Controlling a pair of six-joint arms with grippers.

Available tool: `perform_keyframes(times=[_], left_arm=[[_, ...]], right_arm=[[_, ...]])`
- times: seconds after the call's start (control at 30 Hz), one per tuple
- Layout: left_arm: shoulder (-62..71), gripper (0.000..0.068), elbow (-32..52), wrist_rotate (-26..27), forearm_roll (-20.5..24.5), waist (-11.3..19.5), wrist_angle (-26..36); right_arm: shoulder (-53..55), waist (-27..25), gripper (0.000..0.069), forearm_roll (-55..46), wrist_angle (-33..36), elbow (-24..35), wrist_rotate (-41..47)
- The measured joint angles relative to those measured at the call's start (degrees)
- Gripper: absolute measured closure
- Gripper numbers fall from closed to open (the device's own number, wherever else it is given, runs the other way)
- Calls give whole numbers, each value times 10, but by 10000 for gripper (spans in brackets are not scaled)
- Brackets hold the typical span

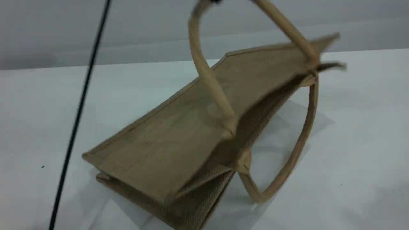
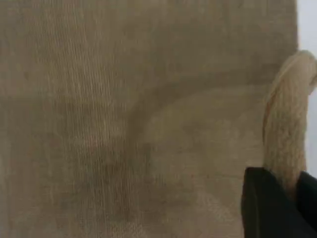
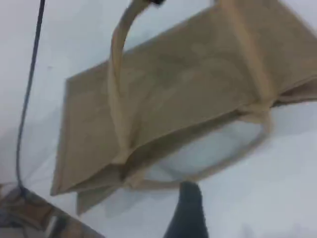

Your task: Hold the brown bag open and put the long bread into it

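The brown bag [image 1: 179,140] lies tilted on the white table [image 1: 358,153]. Its upper panel is raised, so the mouth gapes toward the right. The upper beige handle [image 1: 204,70] is pulled up to the view's top edge, where a dark bit of my left gripper [image 1: 216,1] shows. In the left wrist view my left gripper [image 2: 285,186] is shut on that handle [image 2: 287,124], close above the woven panel [image 2: 124,114]. The lower handle [image 1: 297,150] rests on the table. My right gripper's fingertip [image 3: 189,208] hovers in front of the bag's mouth [image 3: 163,148], open and holding nothing. The long bread is out of view.
A thin black cable [image 1: 80,111] runs slantwise down the left side, also seen as a cable [image 3: 27,99] in the right wrist view. At that view's lower left corner the table's edge [image 3: 44,206] meets brownish ground.
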Motion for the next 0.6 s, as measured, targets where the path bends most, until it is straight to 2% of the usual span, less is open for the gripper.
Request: perform_keyframes(times=[0.1, 0.3, 0.43, 0.6], left_arm=[[33, 590, 0, -1, -2, -14, -3], [89, 589, 0, -1, -4, -42, -53], [110, 579, 0, -1, -3, -45, -66], [119, 509, 0, -10, 10, -45, -71]], right_arm=[[-55, 0, 162, -56, 15, 0, 49], [-154, 0, 162, -156, 42, 0, 118], [-199, 0, 162, -187, 71, 0, 137], [-212, 0, 162, -195, 88, 0, 140]])
